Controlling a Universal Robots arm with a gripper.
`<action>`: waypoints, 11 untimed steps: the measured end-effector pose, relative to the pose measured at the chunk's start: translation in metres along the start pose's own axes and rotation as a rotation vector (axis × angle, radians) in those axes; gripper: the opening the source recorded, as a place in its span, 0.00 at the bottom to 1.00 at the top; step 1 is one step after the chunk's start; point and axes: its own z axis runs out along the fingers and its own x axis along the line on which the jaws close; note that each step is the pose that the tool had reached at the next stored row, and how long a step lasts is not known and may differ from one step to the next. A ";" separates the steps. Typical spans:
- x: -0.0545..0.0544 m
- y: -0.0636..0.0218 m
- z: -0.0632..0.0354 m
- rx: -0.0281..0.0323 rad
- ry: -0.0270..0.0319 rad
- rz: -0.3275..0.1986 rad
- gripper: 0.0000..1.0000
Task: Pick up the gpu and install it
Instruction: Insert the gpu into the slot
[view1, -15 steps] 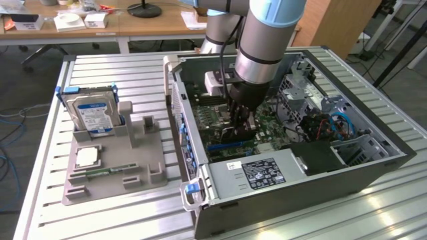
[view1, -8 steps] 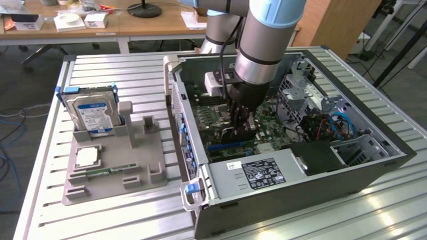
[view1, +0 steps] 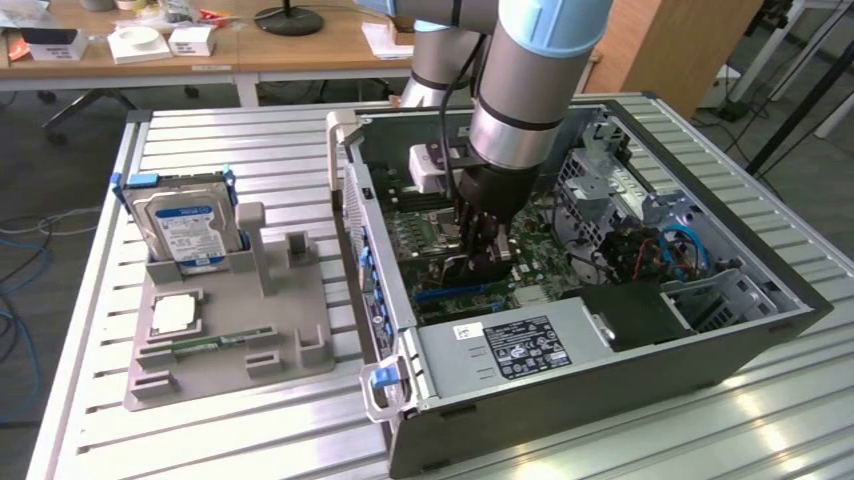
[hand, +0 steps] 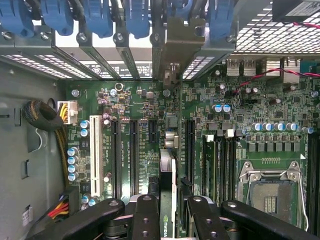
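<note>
My gripper (view1: 483, 245) reaches down into the open computer case (view1: 747, 330), just above the motherboard (view1: 441, 235). It is shut on the gpu (view1: 475, 272), a dark card held upright on its edge. In the wrist view the gpu (hand: 168, 172) shows edge-on between my black fingers (hand: 146, 215), running across the green board among the expansion slots (hand: 134, 150). Its pale metal bracket (hand: 176, 47) stands at the row of rear slot openings. Whether the card's edge sits in a slot is hidden. My gripper (hand: 169, 212) shows a green logo on the card between the jaws.
On the exterior view's left a grey fixture (view1: 287, 330) holds a silver hard drive with a blue label (view1: 187, 225), a small square chip (view1: 175, 315) and a narrow green memory stick (view1: 200, 345). Inside the case are the power supply (view1: 527, 345), blue cables (view1: 681, 250) and a CPU socket (hand: 270, 192).
</note>
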 end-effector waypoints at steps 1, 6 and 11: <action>0.000 0.0000 0.0000 0.0000 0.0001 0.000 0.27; 0.000 0.0000 0.0008 0.0002 -0.0004 0.000 0.27; 0.000 0.0000 0.0011 0.0000 0.0001 0.000 0.27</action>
